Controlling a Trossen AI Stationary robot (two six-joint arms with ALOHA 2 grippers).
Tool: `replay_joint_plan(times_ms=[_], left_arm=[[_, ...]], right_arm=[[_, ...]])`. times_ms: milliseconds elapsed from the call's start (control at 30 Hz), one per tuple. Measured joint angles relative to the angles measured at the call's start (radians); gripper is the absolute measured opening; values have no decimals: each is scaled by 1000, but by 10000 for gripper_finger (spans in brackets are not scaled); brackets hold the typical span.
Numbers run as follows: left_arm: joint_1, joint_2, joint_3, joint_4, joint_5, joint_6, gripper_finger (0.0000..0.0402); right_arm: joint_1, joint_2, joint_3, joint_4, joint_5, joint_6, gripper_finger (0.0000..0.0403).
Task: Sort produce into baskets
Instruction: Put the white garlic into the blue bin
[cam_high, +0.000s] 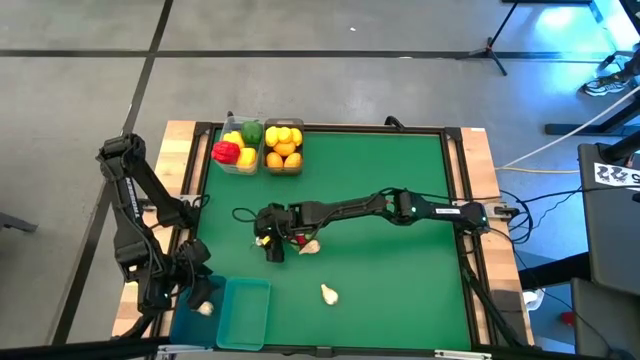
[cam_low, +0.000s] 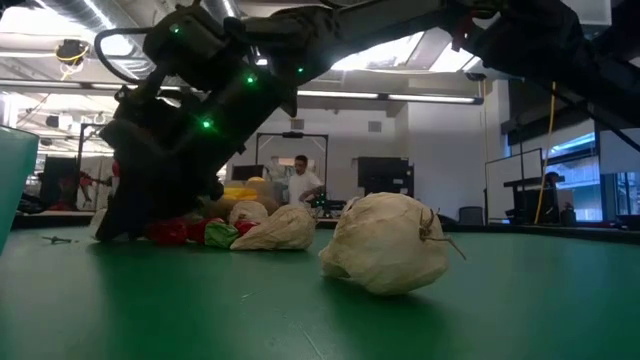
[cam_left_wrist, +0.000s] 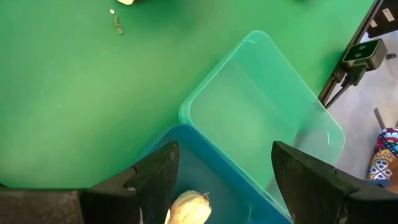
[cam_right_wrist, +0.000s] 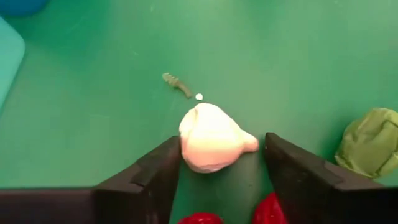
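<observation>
My right gripper (cam_high: 268, 243) is down at the middle of the green mat, closing round a white garlic bulb (cam_right_wrist: 211, 138). Red chilies (cam_right_wrist: 200, 218) lie just under its fingers, and a green piece (cam_right_wrist: 372, 143) lies to one side. Three more garlic bulbs (cam_high: 311, 246) (cam_high: 329, 293) lie loose on the mat. My left gripper (cam_left_wrist: 224, 186) hangs open at the near left, over a blue basket (cam_left_wrist: 205, 168) with a garlic bulb (cam_left_wrist: 189, 208) in it. Beside that stands a teal basket (cam_high: 243, 312). Two clear baskets at the far left hold peppers (cam_high: 238, 148) and lemons and oranges (cam_high: 283, 146). My right gripper has the garlic bulb between its two fingers, one on the rounded side (cam_right_wrist: 184, 146) and the other at the pointed end (cam_right_wrist: 251, 144). The fingers slant down from the table's right side. The bulb sits on the mat.
A small green stem (cam_right_wrist: 176, 83) lies on the mat beyond the bulb at my right gripper. The mat's raised black frame (cam_high: 480, 200) borders the work area. Bare mat lies on the right half and along the far edge.
</observation>
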Motion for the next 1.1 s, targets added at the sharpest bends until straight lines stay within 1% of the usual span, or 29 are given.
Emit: replay_joint_plan(times_ms=[233, 300, 367, 467, 600, 733, 767, 933, 1033, 1100], left_arm=[[0, 0, 0, -11, 0, -1, 249], [0, 0, 0, -11, -1, -1, 249], [0, 0, 0, -11, -24, -1, 249], [0, 0, 0, -12, -124, -2, 249], [0, 0, 0, -24, -326, -3, 249], [0, 0, 0, -91, -539, -121, 249], [0, 0, 0, -116, -567, -155, 249], [1, 0, 0, -218, -645, -349, 249], [34, -3, 0, -186, -656, -368, 249], [61, 0, 0, -164, -686, -377, 249]], right_arm=[[-1, 0, 0, -3, 3, 0, 136], [-1, -3, 0, -5, 3, 0, 120], [-1, -9, 0, -12, -4, 1, 110], [2, -26, -1, -18, -26, 2, 106], [2, -61, 40, -31, -38, 2, 109], [2, -115, 41, -14, -37, -7, 112], [2, -127, 40, -15, -35, -14, 112], [1, -191, 40, -8, -4, -39, 112], [1, -218, 40, -8, 14, -55, 112], [1, -235, 40, -7, 23, -62, 112]])
